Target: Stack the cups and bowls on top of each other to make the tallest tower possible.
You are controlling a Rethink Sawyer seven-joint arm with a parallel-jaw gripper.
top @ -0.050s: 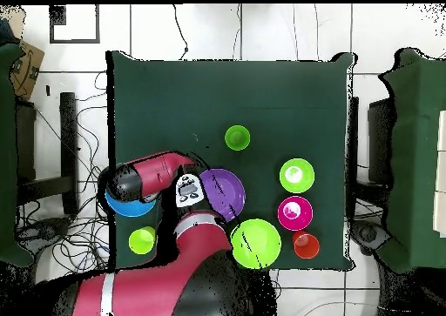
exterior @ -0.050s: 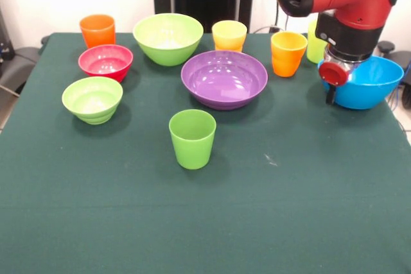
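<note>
No tower shows; every piece stands alone on the green cloth. A green cup (exterior @ -0.050s: 192, 138) (top @ -0.050s: 237, 137) is nearest the middle. Behind it sits the purple bowl (exterior @ -0.050s: 224, 78) (top @ -0.050s: 225, 193), with the large lime bowl (exterior @ -0.050s: 168, 38), red bowl (exterior @ -0.050s: 106, 61), small lime bowl (exterior @ -0.050s: 92, 99) and orange cup (exterior @ -0.050s: 97, 30) to its left. A pale yellow cup (exterior @ -0.050s: 229, 35) and an orange-yellow cup (exterior @ -0.050s: 288, 53) stand at the back. The yellow-green cup (exterior @ -0.050s: 314, 44) is half hidden by the arm. My gripper (exterior @ -0.050s: 332, 91) hangs at the blue bowl's (exterior @ -0.050s: 369, 81) left rim, mostly hidden by the wrist.
The red arm (top @ -0.050s: 161, 175) reaches over the table's corner by the blue bowl (top @ -0.050s: 131, 206) and covers some cups from above. The table edge (exterior @ -0.050s: 398, 126) runs close beside the blue bowl. Cables lie on the floor around the table.
</note>
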